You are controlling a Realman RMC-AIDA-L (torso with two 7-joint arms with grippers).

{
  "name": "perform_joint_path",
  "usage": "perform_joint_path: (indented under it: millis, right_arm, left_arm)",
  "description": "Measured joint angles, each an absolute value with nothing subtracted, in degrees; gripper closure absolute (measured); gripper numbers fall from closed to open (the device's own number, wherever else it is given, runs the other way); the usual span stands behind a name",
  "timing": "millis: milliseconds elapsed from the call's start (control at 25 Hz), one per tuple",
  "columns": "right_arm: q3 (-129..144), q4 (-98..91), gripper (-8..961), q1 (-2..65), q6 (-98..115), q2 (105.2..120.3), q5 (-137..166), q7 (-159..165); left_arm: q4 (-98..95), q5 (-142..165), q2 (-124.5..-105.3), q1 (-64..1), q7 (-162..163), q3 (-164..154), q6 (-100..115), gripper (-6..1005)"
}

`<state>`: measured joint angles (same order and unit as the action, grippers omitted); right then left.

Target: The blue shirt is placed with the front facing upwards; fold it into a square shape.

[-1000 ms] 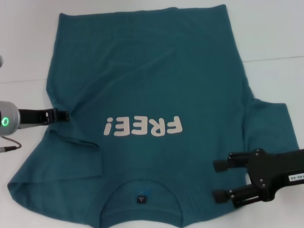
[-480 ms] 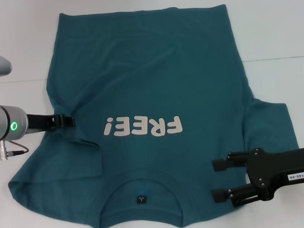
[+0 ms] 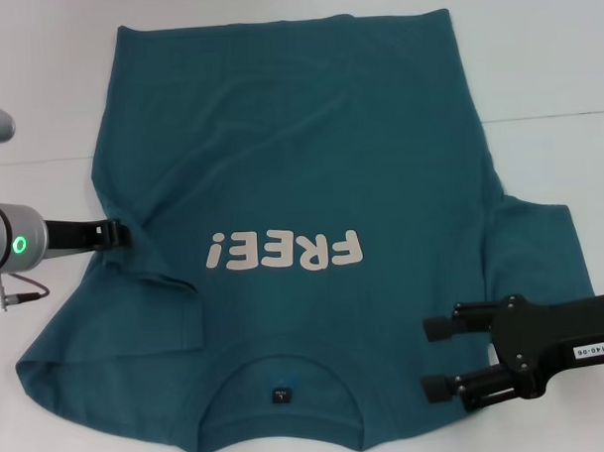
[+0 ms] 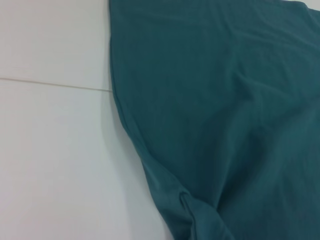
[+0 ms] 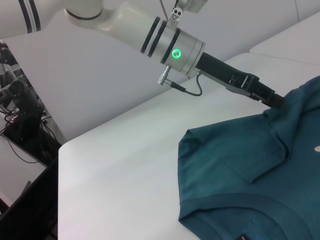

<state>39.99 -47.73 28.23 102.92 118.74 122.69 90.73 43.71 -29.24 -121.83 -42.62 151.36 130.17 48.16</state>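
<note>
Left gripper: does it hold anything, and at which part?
The left gripper sits at the shirt's side edge above the sleeve; a grip cannot be confirmed.

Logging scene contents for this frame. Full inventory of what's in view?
shirt: 1, dark teal-blue, spread front up on the table, collar toward the robot
lettering: 1, white "FREE!", on the chest
tag: 1, dark, inside the collar
table: 1, white, under the shirt
left gripper: 1, black, at the shirt's left edge
right gripper: 1, black, open, above the shirt near its right shoulder
</note>
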Motion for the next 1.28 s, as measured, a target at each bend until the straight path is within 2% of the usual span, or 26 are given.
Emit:
perform_joint_path:
  millis: [240,480,680,880,1280]
  right_arm:
    - [40.0,-47.7,36,28.1,102.9,118.74,122.7,90.8]
    - [40.0,-47.7,36,28.2,102.9,118.66,122.7,90.8]
    - [40.0,-47.7,36,28.4,102.9,118.65,122.7,90.8]
    - [40.0,-47.7,36,28.5,102.9,118.65,122.7,90.8]
    - [40.1,-47.7,36,28.5,102.9,118.65,122.7,90.8]
  left_arm:
    - [45.2,-29.2,-122.11,-41.7,151.3,130.1,48.1,705]
    - [45.4,-29.2,-122.03,-41.8,151.3,129.5,49.4,632]
    - [45.2,-29.1,-121.93,-41.6,151.4,129.2,49.2,447]
    - [44.9,-29.1,-121.87,-41.6,151.4,129.2,49.0,356]
    - [44.6,-29.1,-122.21,-42.0,151.3,128.9,49.2,363]
